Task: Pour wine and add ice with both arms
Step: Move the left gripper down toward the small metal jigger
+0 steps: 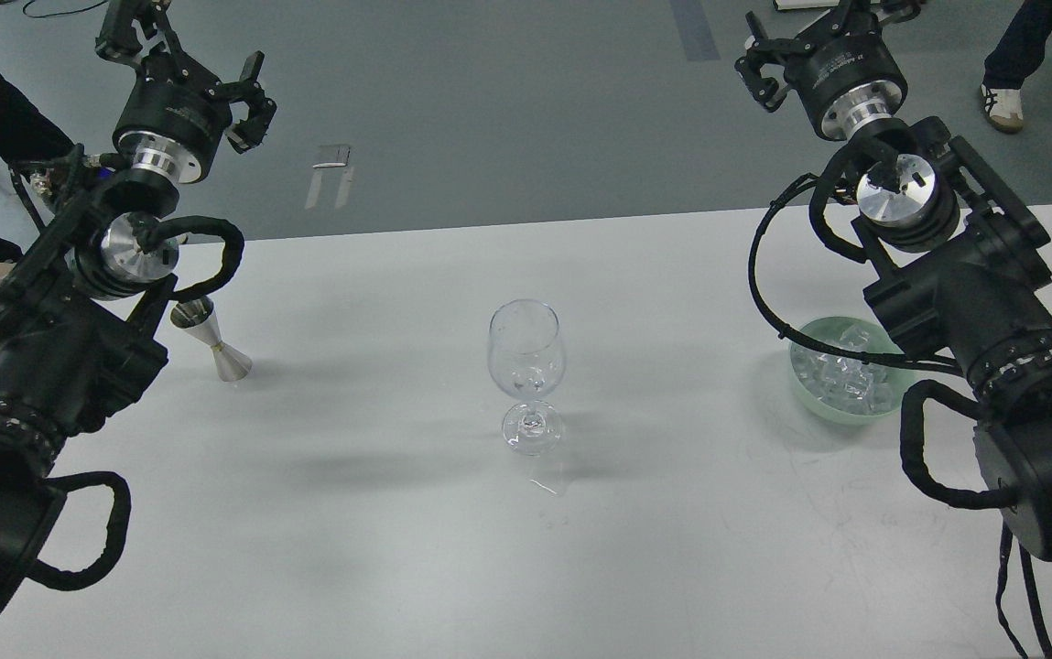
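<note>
Wine glass [526,361] upright mid-table, apparently empty. Ice [846,377] in green bowl [800,380], right. Jigger [211,343] left. Left gripper [205,64] fingers spread; right gripper [791,41] fingers: cannot tell.

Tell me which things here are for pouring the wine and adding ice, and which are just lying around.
For the job:
wine glass, mid-table
metal jigger, by the left arm
green bowl of ice, under the right arm
left tool and right tool, both raised

Lying about:
people's shoes on the floor beyond the table
</note>
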